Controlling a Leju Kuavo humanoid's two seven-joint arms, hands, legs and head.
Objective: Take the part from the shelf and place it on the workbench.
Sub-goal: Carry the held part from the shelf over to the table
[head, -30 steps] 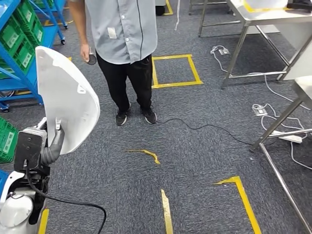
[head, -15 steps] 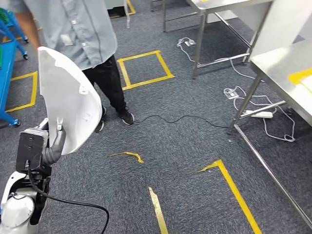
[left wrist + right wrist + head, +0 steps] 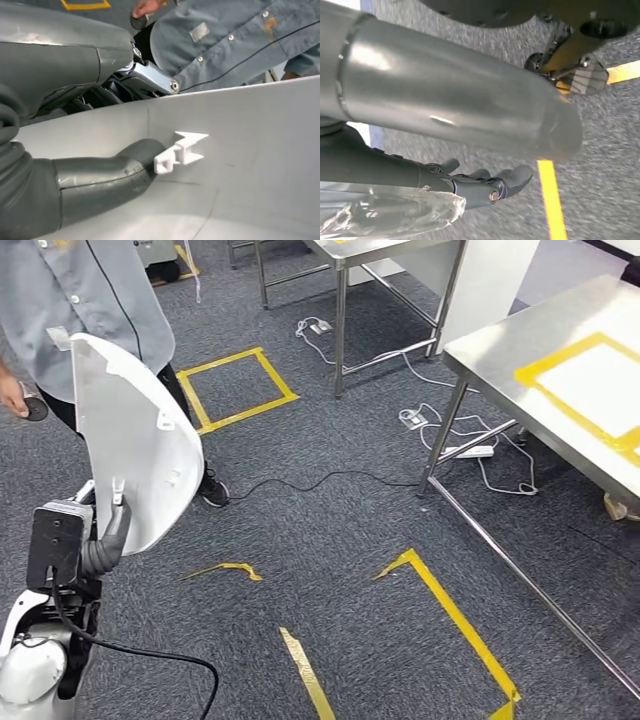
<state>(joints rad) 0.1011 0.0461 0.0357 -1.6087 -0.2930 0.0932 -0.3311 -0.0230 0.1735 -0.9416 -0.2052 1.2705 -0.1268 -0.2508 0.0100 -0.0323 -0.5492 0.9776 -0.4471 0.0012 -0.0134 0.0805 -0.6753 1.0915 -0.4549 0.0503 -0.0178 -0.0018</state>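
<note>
A large white curved shell part [image 3: 132, 440] stands upright at the left of the head view, and my left hand [image 3: 106, 540] grips its lower edge. In the left wrist view my grey thumb [image 3: 105, 175] presses on the part's inner face [image 3: 245, 165] beside a small white clip. The steel workbench [image 3: 513, 335] with a yellow tape rectangle on top is at the upper right, well apart from the part. My right hand [image 3: 486, 185] hangs over the carpet, fingers stretched out and holding nothing.
A person [image 3: 90, 300] in a grey shirt stands just behind the part, holding a small dark round thing [image 3: 34, 408]. A second steel table [image 3: 362, 250] is at the back. Cables and a power strip [image 3: 468, 452] lie under the workbench. Yellow tape [image 3: 453, 615] marks the carpet.
The camera has turned to the right: the floor, tables and person slid left in the picture and the workbench top came into view. My left hand still holds the part the same way.
</note>
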